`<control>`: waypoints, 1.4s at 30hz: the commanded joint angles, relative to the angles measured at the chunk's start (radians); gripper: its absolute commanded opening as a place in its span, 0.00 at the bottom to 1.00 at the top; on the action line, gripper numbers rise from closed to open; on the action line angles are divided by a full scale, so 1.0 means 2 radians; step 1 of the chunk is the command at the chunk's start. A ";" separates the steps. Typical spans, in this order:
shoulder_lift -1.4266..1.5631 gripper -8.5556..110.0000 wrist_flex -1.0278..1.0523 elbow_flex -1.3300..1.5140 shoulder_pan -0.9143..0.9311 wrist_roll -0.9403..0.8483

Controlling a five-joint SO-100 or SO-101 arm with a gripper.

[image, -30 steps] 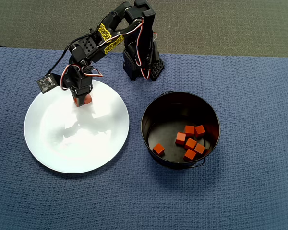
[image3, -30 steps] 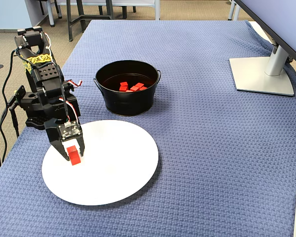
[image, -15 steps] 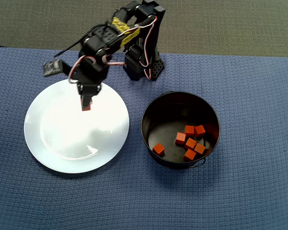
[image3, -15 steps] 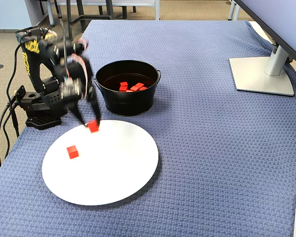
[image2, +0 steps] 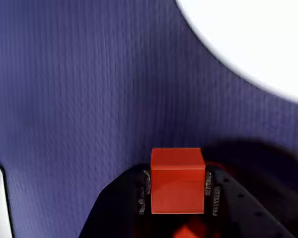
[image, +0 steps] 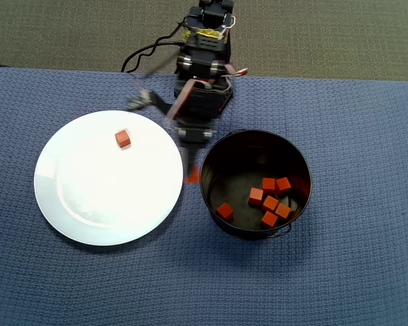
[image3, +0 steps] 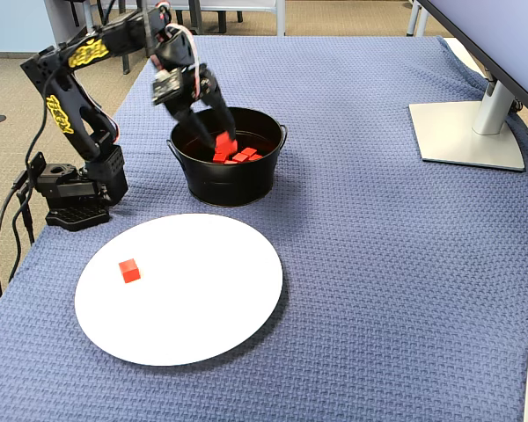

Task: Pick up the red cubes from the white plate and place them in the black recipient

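Blue woven cloth covers the surface [image3: 378, 264]. Seven red cubes [image: 270, 202] already lie in the black pot [image: 296, 159], and one cube [image: 123, 138] remains on the white plate [image: 75, 210]. The end effector [image2: 178, 186] pinches another cube [image2: 177, 179], hanging over the cloth between plate and pot, close to the pot's rim. By my reckoning the job is mostly done: this drop, then one more trip. A monitor stand [image3: 468, 132] sits well apart; nothing blocks the path.
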 commanded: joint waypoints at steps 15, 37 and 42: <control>0.015 0.42 -0.001 0.005 0.195 -0.367; -0.052 0.42 -0.300 0.292 0.459 -0.729; -0.050 0.41 -0.324 0.331 0.467 -0.729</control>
